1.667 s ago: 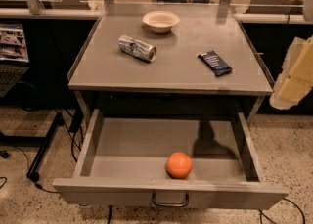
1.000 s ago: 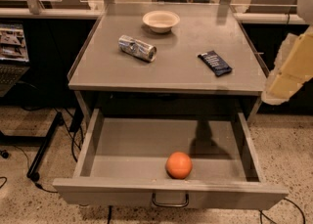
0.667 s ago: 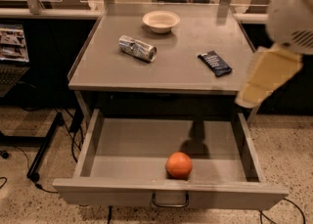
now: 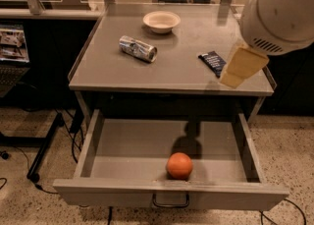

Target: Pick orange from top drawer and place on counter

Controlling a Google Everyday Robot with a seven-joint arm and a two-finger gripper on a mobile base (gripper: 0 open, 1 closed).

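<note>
- Small round bright-orange fruit (image 4: 179, 165) sits at the open grey metal drawer (image 4: 113, 194)'s front edge.
- Beige gripper (image 4: 243, 67) hangs over the grey metal surface (image 4: 181, 67)'s right edge; I cannot tell its grasp.

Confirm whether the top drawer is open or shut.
Open: top drawer pulled out, orange visible inside near its front. The gripper hovers above the counter, right side.

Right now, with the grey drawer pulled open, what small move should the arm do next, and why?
Probably bring the gripper down toward the small round bright-orange fruit. The gripper hangs over the right edge of the flat grey metal counter, beside the dark flat packet, while the fruit lies untouched at the front of the open wide grey metal top drawer.
</note>
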